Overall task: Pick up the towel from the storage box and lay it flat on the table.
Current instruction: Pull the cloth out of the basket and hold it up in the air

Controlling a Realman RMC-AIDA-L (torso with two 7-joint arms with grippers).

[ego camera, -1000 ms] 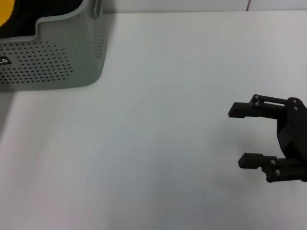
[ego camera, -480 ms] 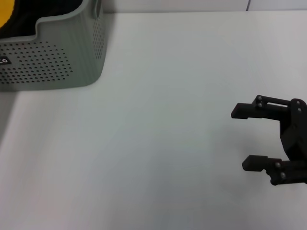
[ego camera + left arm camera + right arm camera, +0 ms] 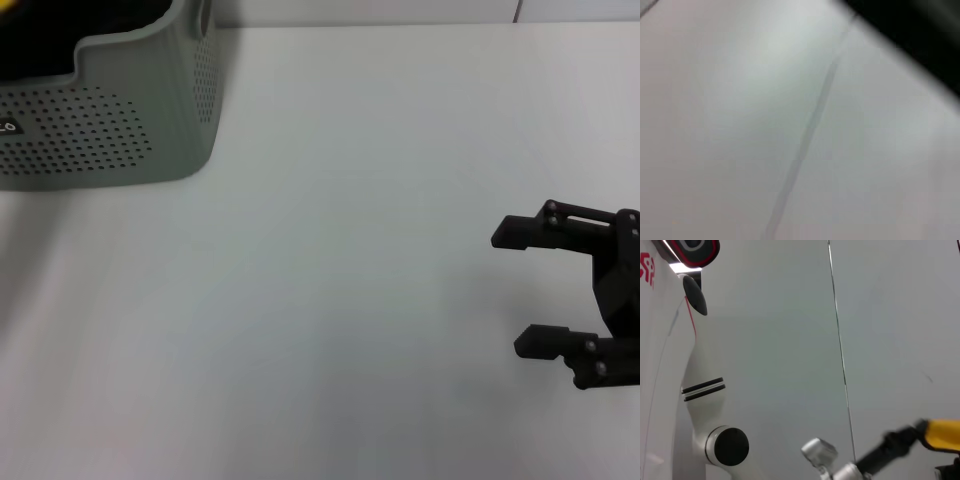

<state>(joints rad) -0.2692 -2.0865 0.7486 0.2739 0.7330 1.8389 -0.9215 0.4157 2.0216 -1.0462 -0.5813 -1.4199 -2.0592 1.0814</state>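
Nearly still on the right, the right end effector stays wide open, empty; yellow towel gone from the storage box opening; lift apparently underway.

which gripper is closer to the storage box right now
Cannot tell for certain: only the right gripper shows in the head view, open, far across the table from the storage box. The left gripper is out of view.

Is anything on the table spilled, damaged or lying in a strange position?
Nothing stands out. The storage box stands upright at the table's far left corner, and the open right gripper hovers over bare tabletop.
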